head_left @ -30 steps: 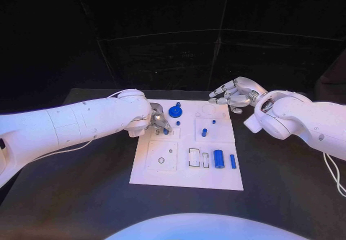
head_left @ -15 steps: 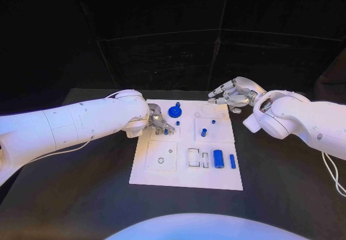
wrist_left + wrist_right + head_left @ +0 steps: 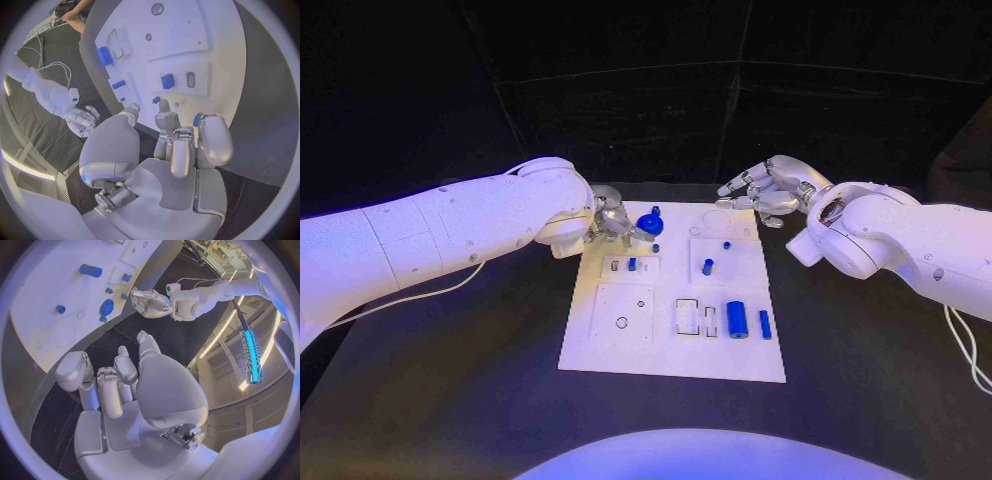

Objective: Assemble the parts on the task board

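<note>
Task board (image 3: 668, 355) sits centre frame w/ small blue parts (image 3: 736, 319) on it; left hand (image 3: 610, 226) at its upper-left edge, fingers apart, holding nothing; right hand (image 3: 769, 188) upper right, likewise empty; parts look light, rigid, prob. slippery; pinch by sides.

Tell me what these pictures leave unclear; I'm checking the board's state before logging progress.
- Head view: the silver left hand sits at the white task board's far left corner, partly behind its own white arm; contact with the round blue knobbed part cannot be told.
- Head view: the small blue pegs are too small to tell seated from loose.
- Left wrist view: the fingers cover the board's nearest edge.
- The silver right hand holds nothing visible.
</note>
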Controlling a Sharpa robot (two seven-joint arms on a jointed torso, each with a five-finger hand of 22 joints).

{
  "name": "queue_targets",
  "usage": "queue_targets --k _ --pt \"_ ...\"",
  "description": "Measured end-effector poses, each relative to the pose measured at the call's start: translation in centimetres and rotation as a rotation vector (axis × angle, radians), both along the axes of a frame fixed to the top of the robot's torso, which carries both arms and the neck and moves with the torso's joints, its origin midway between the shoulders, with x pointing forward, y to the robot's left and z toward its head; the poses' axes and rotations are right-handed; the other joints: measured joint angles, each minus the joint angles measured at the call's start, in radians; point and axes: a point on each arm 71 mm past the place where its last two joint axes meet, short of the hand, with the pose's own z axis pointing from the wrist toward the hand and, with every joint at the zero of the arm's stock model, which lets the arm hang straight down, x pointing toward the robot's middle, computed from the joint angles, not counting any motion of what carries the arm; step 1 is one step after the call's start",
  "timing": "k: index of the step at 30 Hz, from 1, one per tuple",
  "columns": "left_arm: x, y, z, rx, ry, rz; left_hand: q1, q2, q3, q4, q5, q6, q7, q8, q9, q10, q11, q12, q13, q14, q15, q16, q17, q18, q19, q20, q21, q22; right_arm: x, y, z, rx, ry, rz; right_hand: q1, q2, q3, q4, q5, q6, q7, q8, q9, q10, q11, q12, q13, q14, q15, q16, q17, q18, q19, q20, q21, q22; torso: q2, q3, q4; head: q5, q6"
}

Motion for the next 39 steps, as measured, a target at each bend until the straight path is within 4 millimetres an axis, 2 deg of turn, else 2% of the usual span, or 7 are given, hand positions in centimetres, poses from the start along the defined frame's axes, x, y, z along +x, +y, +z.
queue_targets --k 5,12,20,22,30,39 --pt "1.6 0.9 3.2 -0.028 -0.026 0.001 0.036 0.017 -0.052 0.017 0.000 -0.045 0.019 -0.039 -0.026 -0.039 0.022 -0.062 -0.073 0.000 0.011 0.000 0.000 0.000 -0.018 0.011 -0.036 -0.044 0.1 -0.2 0.0 -0.002 -0.001 -0.005 -0.002 0.002 0.000 0.000 0.000 0.000 0.000 0.000 0.000 0.000 0.000 0.000 0.000 0.000 0.000 0.000 0.000 0.000 0.000 0.000 0.000 0.000 0.000 0.0006 -0.0004 0.003 0.003" --pt "4.5 2.7 4.9 -0.012 -0.027 0.049 0.077 0.047 -0.081 0.023 0.000 -0.051 0.023 -0.060 -0.046 -0.042 0.025 -0.066 -0.083 0.000 0.018 0.000 0.000 0.000 -0.022 0.015 -0.036 -0.047 0.2 -0.3 -0.1 -0.003 -0.001 -0.007 -0.002 0.002 0.000 0.000 -0.004 0.000 0.000 0.000 0.000 0.000 0.000 0.000 0.000 0.000 0.000 0.000 0.000 0.000 0.000 0.000 0.000 0.000 0.000 0.0010 -0.0042 0.008 0.011" --pt "6.2 3.1 4.1 0.038 0.012 0.066 0.109 0.070 -0.096 0.024 0.000 -0.044 0.031 -0.065 -0.057 -0.042 0.025 -0.066 -0.085 0.004 0.022 0.000 0.000 0.000 -0.018 0.018 -0.036 -0.043 0.2 0.3 -0.1 0.001 0.000 0.006 0.003 0.007 0.000 0.000 -0.004 0.000 0.000 0.000 0.000 0.000 0.000 0.000 0.000 0.000 0.000 0.000 0.000 0.001 0.000 0.000 0.000 0.000 0.003 -0.0005 -0.0047 0.009 0.015" --pt "6.4 3.3 3.6 0.053 0.025 0.070 0.109 0.070 -0.098 0.022 0.000 -0.040 0.027 -0.065 -0.057 -0.042 0.025 -0.066 -0.085 0.004 0.022 0.000 0.000 0.000 -0.018 0.018 -0.036 -0.042 0.2 0.4 -0.1 0.001 0.000 0.008 0.003 0.007 0.000 0.000 -0.004 0.000 0.000 0.000 0.000 0.000 0.000 0.000 -0.001 0.000 0.000 0.000 0.000 0.016 0.000 0.000 0.000 -0.002 0.003 -0.0005 -0.0045 0.011 0.016" --pt "6.8 4.2 1.4 0.117 0.069 0.085 0.114 0.075 -0.101 0.025 0.000 -0.037 0.030 -0.064 -0.060 -0.042 0.025 -0.066 -0.081 0.004 0.022 0.000 0.000 0.000 -0.018 0.018 -0.036 -0.036 0.1 0.7 0.0 0.005 0.000 0.016 0.003 0.007 0.003 -0.003 -0.004 0.000 0.000 0.000 0.000 0.000 0.000 0.000 -0.001 0.000 0.000 0.000 0.000 0.016 0.000 0.000 0.000 -0.002 0.003 0.0006 -0.0042 0.016 0.013" --pt "6.8 4.7 0.0 0.157 0.100 0.090 0.118 0.079 -0.107 0.024 0.000 -0.033 0.027 -0.064 -0.061 -0.042 0.025 -0.063 -0.079 0.004 0.022 0.000 0.000 0.000 -0.018 0.018 -0.036 -0.031 0.0 0.9 0.0 0.007 -0.002 0.022 0.003 0.007 0.003 -0.003 -0.004 0.000 0.000 0.000 0.000 0.000 0.000 0.000 -0.001 0.000 0.000 0.000 0.000 0.016 0.000 0.000 0.000 -0.002 0.002 0.0007 -0.0038 0.017 0.009"
